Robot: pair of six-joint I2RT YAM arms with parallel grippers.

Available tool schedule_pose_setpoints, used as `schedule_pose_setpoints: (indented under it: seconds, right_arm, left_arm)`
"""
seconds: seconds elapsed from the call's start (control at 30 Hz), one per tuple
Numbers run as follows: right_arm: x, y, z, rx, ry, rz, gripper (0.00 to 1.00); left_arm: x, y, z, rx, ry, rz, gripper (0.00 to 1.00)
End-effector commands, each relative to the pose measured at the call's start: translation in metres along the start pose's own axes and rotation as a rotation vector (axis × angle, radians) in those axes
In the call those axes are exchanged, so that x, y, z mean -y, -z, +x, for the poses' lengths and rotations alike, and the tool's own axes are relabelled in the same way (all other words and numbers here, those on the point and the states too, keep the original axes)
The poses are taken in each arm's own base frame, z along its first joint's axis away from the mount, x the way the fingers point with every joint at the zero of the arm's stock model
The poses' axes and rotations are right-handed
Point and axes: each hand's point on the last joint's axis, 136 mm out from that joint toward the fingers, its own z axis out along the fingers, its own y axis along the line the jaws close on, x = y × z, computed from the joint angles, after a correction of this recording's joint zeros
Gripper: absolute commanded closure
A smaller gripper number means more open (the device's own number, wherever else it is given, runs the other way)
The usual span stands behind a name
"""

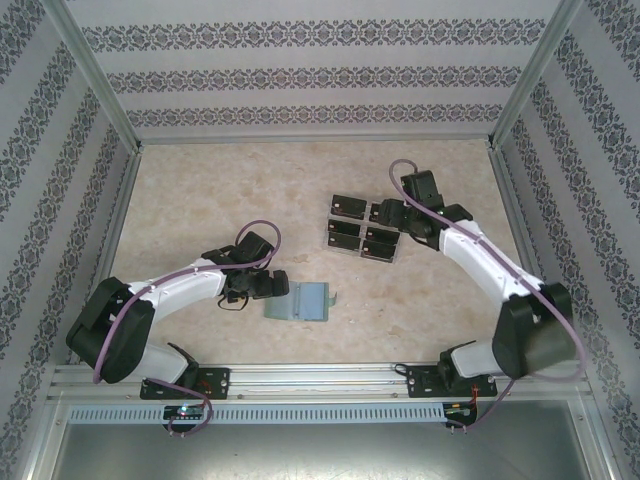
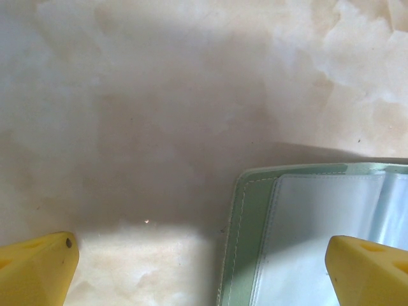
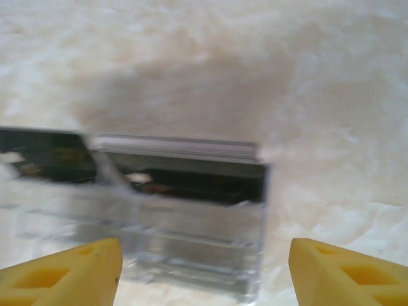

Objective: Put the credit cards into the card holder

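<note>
A: How is the left gripper [image 2: 204, 277]?
B: Its two yellow fingers [image 2: 38, 268] are spread wide apart, and it holds nothing. One finger is over the card holder [image 2: 319, 217], the other over the bare table [image 1: 200, 190]. I cannot tell if it touches.
A: Where is the card holder?
B: It lies open and flat on the table, near the front, just beside the left gripper.
A: And the right gripper [image 3: 204, 280]?
B: Partly open, with nothing in it. It is close by the clear tray [image 3: 191, 248].
A: Where are the credit cards [image 1: 378, 240]?
B: In that tray, black ones in six boxes, well apart from the card holder.
A: And the table and room?
B: The table is pale, like creamy stone. The walls [image 1: 300, 80] are white with rows of grey flowery bands, and shiny metal bars [image 1: 97, 78] stand at the corners
</note>
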Motion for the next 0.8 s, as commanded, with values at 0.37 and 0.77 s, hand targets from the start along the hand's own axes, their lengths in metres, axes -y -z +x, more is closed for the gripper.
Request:
schedule_pose_setpoints:
  seconds: [0.37, 0.77]
  right_arm:
    - [-0.073, -0.017, 0.084, -0.242, 0.233, -0.213, 0.39]
    - [-0.132, -0.080, 0.119, -0.353, 0.221, -0.245, 0.41]
  left_arm:
    - [0.004, -0.003, 0.003, 0.002, 0.004, 0.020, 0.00]
    - [0.004, -0.005, 0.003, 0.004, 0.006, 0.025, 0.00]
